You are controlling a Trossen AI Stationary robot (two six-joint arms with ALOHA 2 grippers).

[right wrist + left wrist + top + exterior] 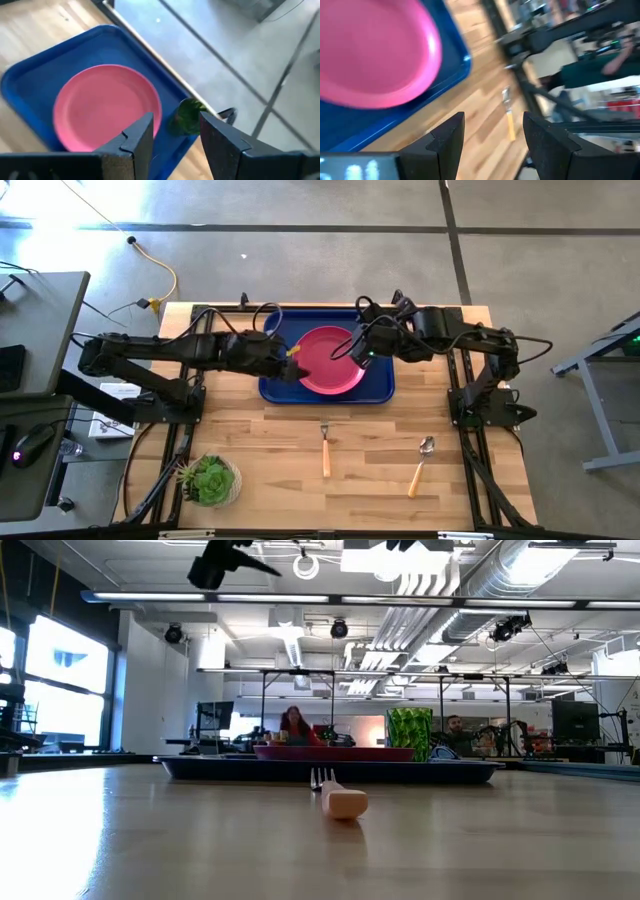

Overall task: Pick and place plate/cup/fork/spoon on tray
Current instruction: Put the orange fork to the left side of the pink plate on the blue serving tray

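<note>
The plate (pixel 331 360) and cup (pixel 187 116) sit in the tray (pixel 275 390) at the table's back edge. The fork (pixel 325 450) and spoon (pixel 422 462) wait near the front edge. Both the left pincer (pixel 492 140) and right pincer (pixel 175 140) are partly open, holding nothing. For the fork, come down straight over its handle.

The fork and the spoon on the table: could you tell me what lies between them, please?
Nothing: in the high view, only bare wooden table separates the fork from the spoon; both lie outside the tray.
</note>
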